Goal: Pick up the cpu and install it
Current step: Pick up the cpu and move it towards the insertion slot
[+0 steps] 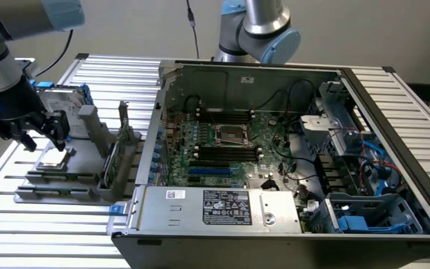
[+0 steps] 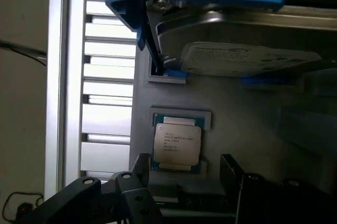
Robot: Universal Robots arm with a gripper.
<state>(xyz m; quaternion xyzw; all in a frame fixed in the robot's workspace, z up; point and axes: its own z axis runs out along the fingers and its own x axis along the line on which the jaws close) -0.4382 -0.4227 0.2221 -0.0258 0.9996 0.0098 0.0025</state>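
Black fingertips (image 2: 138, 165) of the jaws sit closest to the wrist camera, spread wide and grasping nothing, one on either side of the small flat square cpu with its dull silver metal top (image 2: 177, 142). The cpu lies flat in a shallow recess of the grey plastic holder (image 2: 247, 129). A gap seems to remain between each pad and the chip's edge, though I cannot be sure.

As I judge it, the main risk is a poor pinch. The chip is thin and sits low, so pads closing too high could slide over its lid. Pads set too low could catch the holder's lip. The jaws also look to straddle the chip near one edge rather than across its middle, which could tip or twist it as they close. A skewed chip would seat badly in the square metal-framed socket (image 1: 228, 134), whose contacts are probably delicate.

At the exterior view's left, the grey robot arm (image 1: 6, 84) reaches down over the slatted aluminium counter (image 1: 20, 224), its wrist pointing almost straight down at the holder. The large silver rectangular hard drive with its blue bracket (image 1: 56, 101) stands just behind the jaws. To the exterior view's right lies the open dark metal computer case (image 1: 155, 112), well apart from the chip.
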